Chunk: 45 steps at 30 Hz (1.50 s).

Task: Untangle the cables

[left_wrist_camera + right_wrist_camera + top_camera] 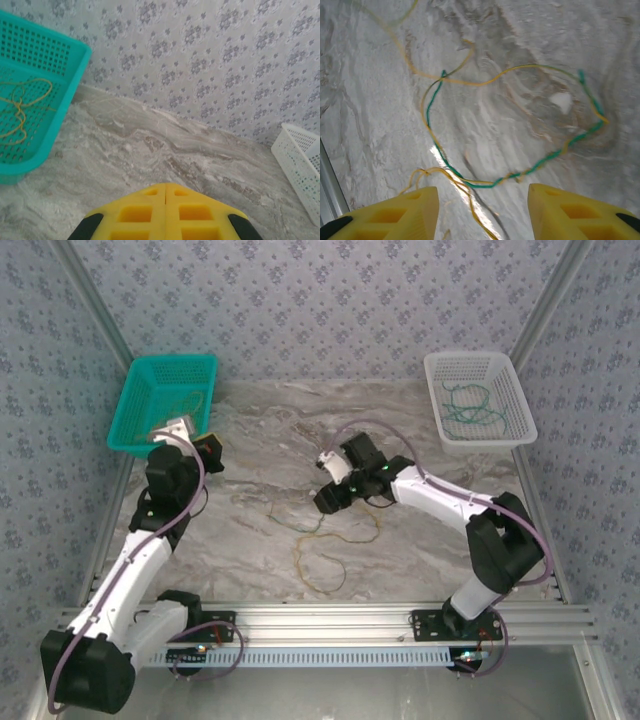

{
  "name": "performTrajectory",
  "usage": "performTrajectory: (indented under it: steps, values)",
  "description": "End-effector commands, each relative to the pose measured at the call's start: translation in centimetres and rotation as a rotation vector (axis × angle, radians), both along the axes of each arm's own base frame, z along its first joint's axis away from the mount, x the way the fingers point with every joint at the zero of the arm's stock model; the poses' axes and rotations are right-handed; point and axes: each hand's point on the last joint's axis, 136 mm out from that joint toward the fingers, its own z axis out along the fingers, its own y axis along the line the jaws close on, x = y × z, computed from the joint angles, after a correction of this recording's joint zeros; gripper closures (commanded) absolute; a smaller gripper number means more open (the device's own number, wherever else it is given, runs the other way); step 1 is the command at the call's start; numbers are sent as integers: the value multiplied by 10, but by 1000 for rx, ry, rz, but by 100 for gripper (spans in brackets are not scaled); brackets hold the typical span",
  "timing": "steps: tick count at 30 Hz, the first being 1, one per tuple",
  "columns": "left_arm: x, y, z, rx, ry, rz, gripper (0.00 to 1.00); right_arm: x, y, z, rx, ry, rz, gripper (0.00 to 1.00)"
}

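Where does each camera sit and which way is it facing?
Top external: above and behind, looking down on the table; left arm, right arm show.
Left wrist: on left arm, facing the wall and teal basket; left gripper shut.
Right wrist: looking down at tangled cables; right gripper open.
Shared: teal basket, top and left wrist.

a lab test booth: patterned wall panels (320,300), aluminium rail (330,620), marble tabletop (240,550).
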Motion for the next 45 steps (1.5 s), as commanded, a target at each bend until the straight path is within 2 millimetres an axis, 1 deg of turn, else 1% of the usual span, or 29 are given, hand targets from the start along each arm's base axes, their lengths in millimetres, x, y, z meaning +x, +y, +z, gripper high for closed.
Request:
performTrajectory:
  steps: [1, 4, 7, 8, 11, 14, 17, 19, 22, 24, 26, 27, 28, 29, 31, 33, 35, 36, 38, 40, 43, 45]
  values:
    - [4, 4, 53, 38, -131, 24, 100, -27, 31, -17, -96, -110, 86, 47]
    - [8, 11, 80, 71, -189, 55, 100, -32, 50, -30, -109, -91, 127, 46]
    - [17, 9, 95, 71, -209, 44, 100, -28, 67, -42, -153, -134, 142, 44]
    - [19, 7, 100, 67, -220, 37, 100, -24, 74, -40, -169, -153, 146, 44]
    - [21, 7, 118, 57, -269, 38, 100, -19, 89, -50, -203, -180, 154, 44]
    - [26, 10, 134, 56, -294, 51, 100, -14, 94, -65, -219, -169, 153, 45]
    - [31, 11, 147, 60, -311, 52, 100, -15, 96, -83, -282, -161, 180, 50]
    - [30, 19, 157, 68, -333, 81, 100, -18, 96, -89, -302, -162, 202, 57]
    - [27, 37, 176, 70, -368, 138, 100, -22, 93, -89, -292, -154, 213, 69]
    - [27, 49, 187, 60, -379, 175, 100, -26, 90, -88, -289, -150, 227, 83]
    - [28, 55, 196, 63, -387, 192, 100, -28, 88, -80, -270, -160, 236, 92]
    - [29, 55, 198, 71, -386, 192, 100, -32, 89, -72, -240, -168, 254, 96]
    - [32, 55, 196, 77, -377, 194, 100, -37, 90, -58, -188, -182, 279, 98]
    - [33, 56, 194, 83, -369, 198, 100, -45, 88, -51, -146, -185, 304, 100]
    - [37, 60, 186, 98, -340, 221, 100, -73, 83, -25, 11, -183, 426, 100]
    - [37, 65, 180, 107, -319, 248, 100, -94, 73, -3, 119, -195, 530, 99]
    - [37, 68, 174, 111, -301, 256, 100, -108, 58, 6, 136, -217, 613, 100]
    - [37, 69, 171, 112, -296, 260, 100, -117, 49, 6, 133, -218, 681, 100]
    - [35, 69, 166, 111, -290, 258, 100, -109, 34, -1, 42, -239, 673, 100]
    - [33, 69, 161, 107, -281, 255, 100, -108, 20, -13, -46, -289, 730, 100]
    - [31, 66, 150, 92, -261, 236, 100, -91, 8, -27, -156, -414, 735, 98]
    - [32, 62, 140, 78, -240, 215, 100, -82, 5, -29, -176, -465, 751, 91]
